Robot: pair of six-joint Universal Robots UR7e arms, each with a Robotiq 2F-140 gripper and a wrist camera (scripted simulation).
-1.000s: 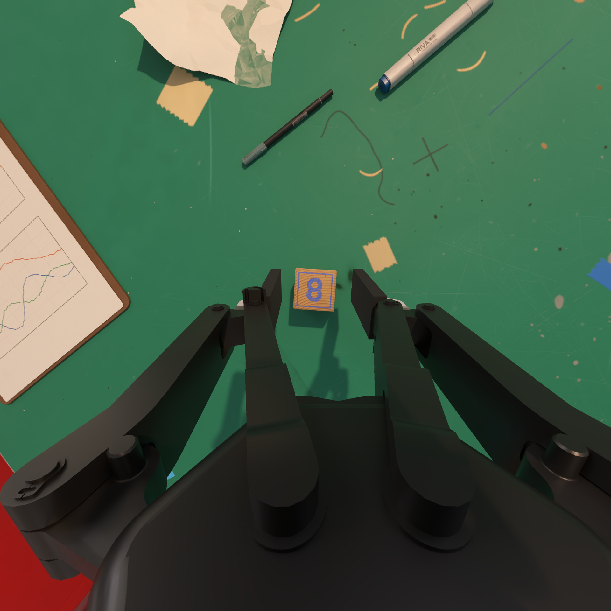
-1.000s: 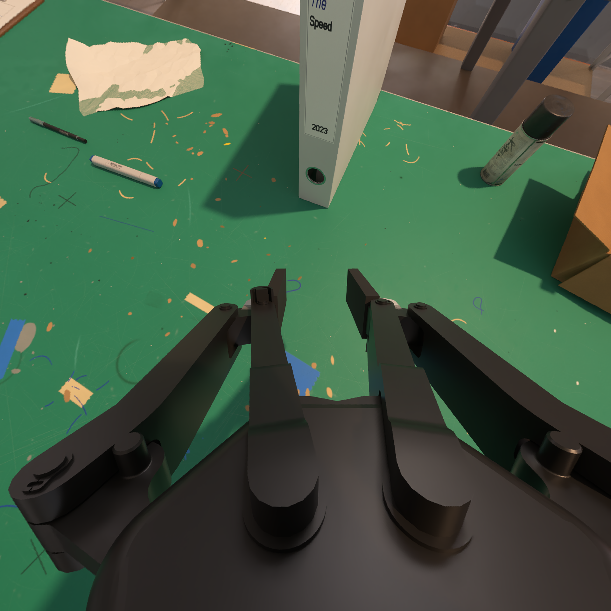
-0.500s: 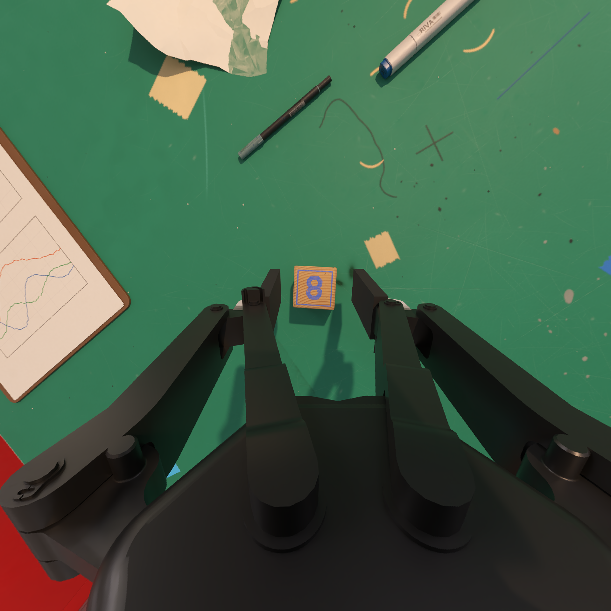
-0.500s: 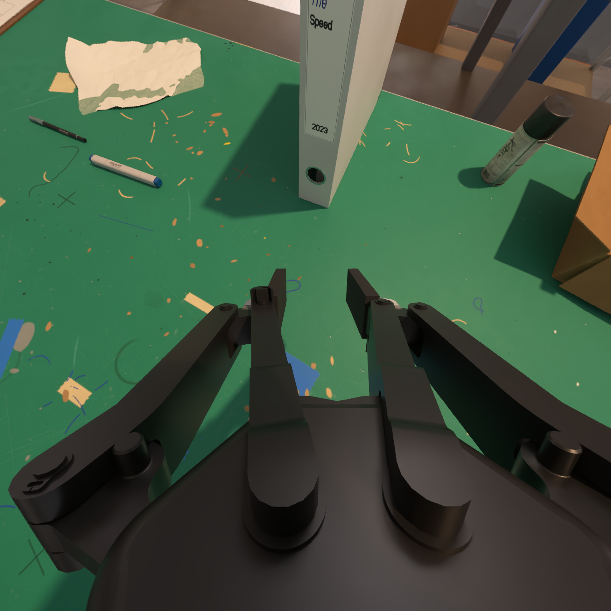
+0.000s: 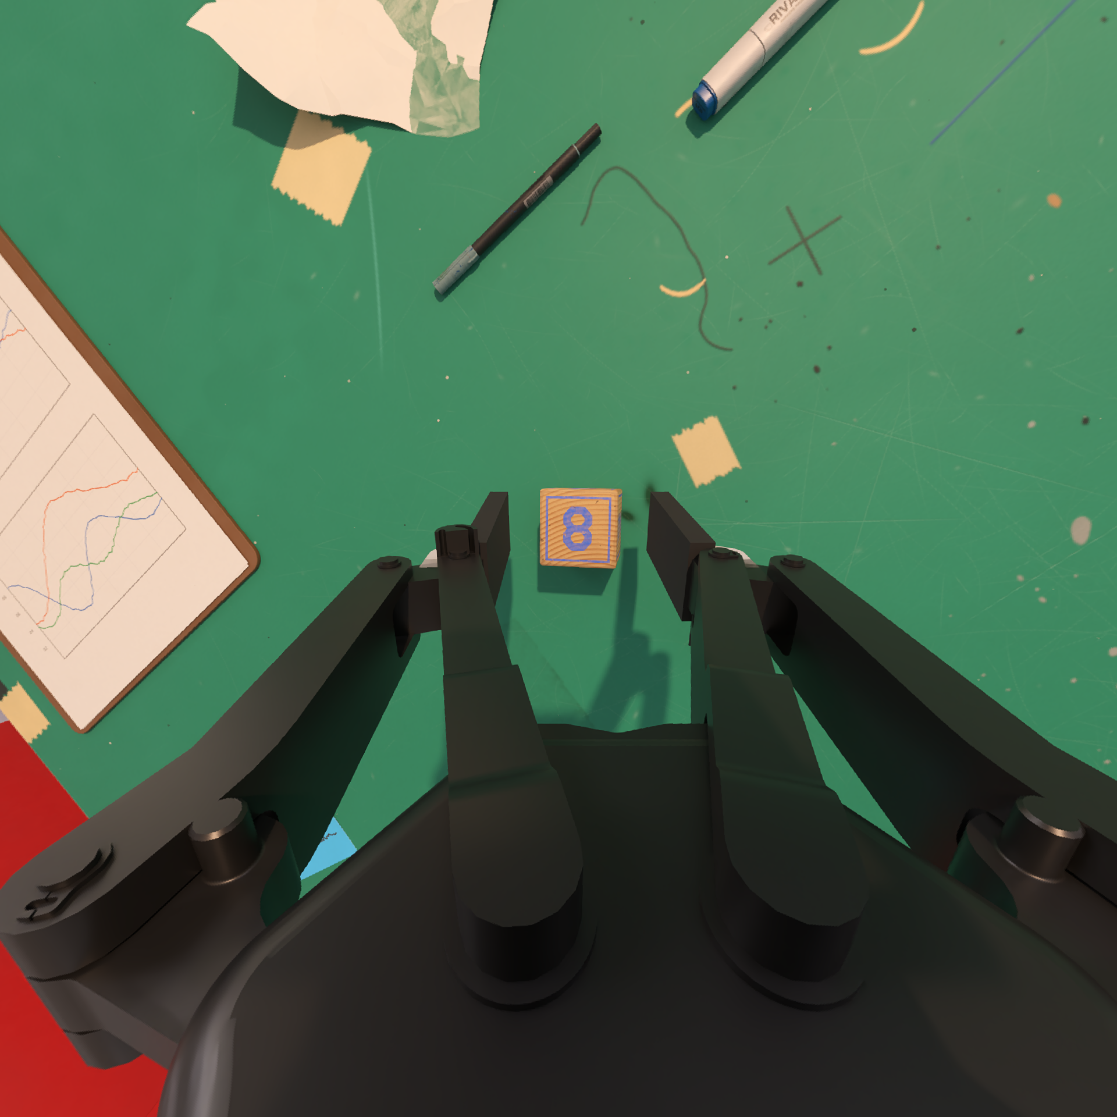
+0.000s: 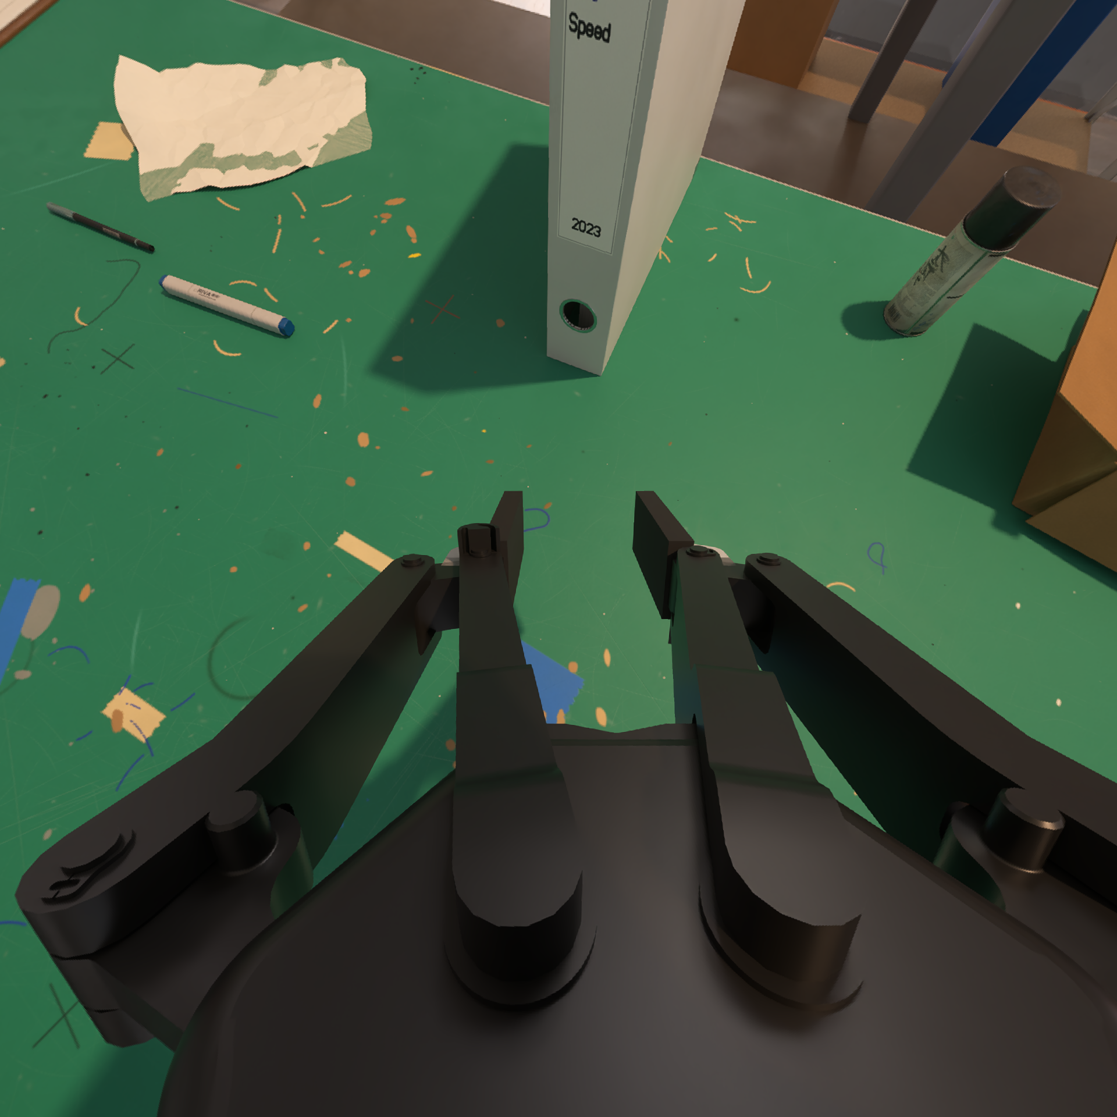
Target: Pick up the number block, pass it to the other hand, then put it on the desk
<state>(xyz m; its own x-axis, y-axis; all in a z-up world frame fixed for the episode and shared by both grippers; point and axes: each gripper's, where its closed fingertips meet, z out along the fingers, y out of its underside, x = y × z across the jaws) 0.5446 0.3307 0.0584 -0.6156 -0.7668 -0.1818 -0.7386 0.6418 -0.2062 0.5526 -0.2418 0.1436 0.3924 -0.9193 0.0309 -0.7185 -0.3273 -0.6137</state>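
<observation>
Number block (image 5: 580,527) sits flat on the green bench (image 5: 423,393), framed between the two fingers of the left tool (image 5: 578,514) with a gap on either side; the tool is spread wide and holds nothing; how far above the bench the fingertips (image 5: 497,520) hang cannot be told from this view. Judging by its grain and square edges, the block is a small wooden cube: light, stiff, not fragile, with flat parallel faces that should seat well against the pads; the left and right side faces are the natural hold, taken near mid-height so that enough of the cube stays clear for the other tool at the pass.

Close around it nothing crowds the fingers; a scrap of tan tape (image 5: 705,450) lies flat on the bench just beyond the right finger and looks too thin to matter. Farther out lie a thin black pen (image 5: 517,208), a white marker (image 5: 749,57), a crumpled paper (image 5: 362,54) and, off to the left, a clipboard (image 5: 109,514), all well apart from the block.

The right tool (image 6: 578,514) hangs open and empty over a bare stretch of bench; a white binder (image 6: 610,181) stands upright beyond it, a spray can (image 6: 961,254) and a cardboard box (image 6: 1082,459) to its right, none near its fingers.
</observation>
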